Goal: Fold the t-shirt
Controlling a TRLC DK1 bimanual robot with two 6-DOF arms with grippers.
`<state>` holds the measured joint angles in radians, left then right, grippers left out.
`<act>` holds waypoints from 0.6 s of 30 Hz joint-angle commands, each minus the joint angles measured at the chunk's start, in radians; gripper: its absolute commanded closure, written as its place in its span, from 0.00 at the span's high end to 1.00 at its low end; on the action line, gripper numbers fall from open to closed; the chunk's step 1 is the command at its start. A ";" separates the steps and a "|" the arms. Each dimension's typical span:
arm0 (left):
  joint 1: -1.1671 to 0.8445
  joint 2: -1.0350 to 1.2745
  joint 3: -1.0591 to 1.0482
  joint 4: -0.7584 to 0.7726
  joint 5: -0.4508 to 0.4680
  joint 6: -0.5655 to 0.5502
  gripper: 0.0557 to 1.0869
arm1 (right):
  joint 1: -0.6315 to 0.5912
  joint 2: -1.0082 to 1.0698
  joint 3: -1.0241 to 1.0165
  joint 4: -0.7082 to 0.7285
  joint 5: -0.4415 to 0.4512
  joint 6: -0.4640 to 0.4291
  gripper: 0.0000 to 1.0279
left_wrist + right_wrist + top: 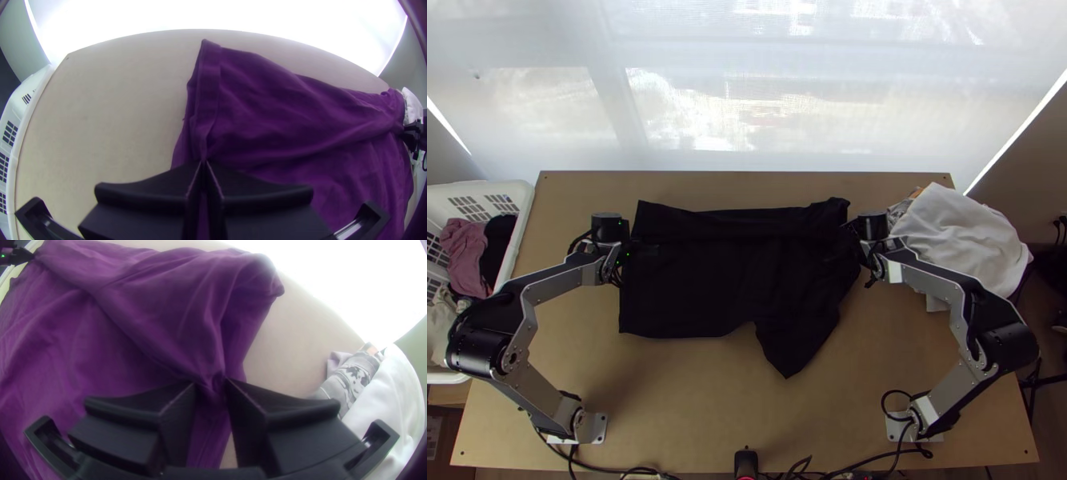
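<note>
Fingers (pixel 151 193) of the left gripper (pixel 645 250) partly hide the t-shirt (pixel 267 111) between them.

Cut-off white basket (pixel 523 216), left edge

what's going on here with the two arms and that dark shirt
Two robot arms are folding a dark t-shirt on the table. The left tool is closed on it at one end and the right tool pinches it at the other. The strip along the window side looks folded over, while a flap juts out toward the arms' bases, so the folding isn't finished.
</note>
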<state>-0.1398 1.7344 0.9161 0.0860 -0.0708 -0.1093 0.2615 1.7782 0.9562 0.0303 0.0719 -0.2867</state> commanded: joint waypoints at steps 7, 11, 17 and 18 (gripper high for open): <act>-0.083 -0.156 0.073 -0.137 0.011 -0.021 0.62 | 0.039 -0.106 0.093 -0.053 -0.003 0.001 0.96; -0.099 -0.291 0.035 -0.262 0.014 -0.021 0.65 | 0.067 -0.189 0.125 -0.112 -0.003 0.000 0.96; -0.101 -0.564 -0.134 -0.511 0.017 0.007 0.65 | 0.064 -0.310 0.108 -0.182 -0.003 -0.006 0.96; -0.101 -0.595 -0.157 -0.572 0.017 0.005 0.65 | 0.062 -0.324 0.101 -0.188 -0.003 -0.009 0.96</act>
<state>-0.2295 1.3758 0.8894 -0.2394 -0.0566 -0.1207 0.3183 1.5665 1.0615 -0.0940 0.0708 -0.2878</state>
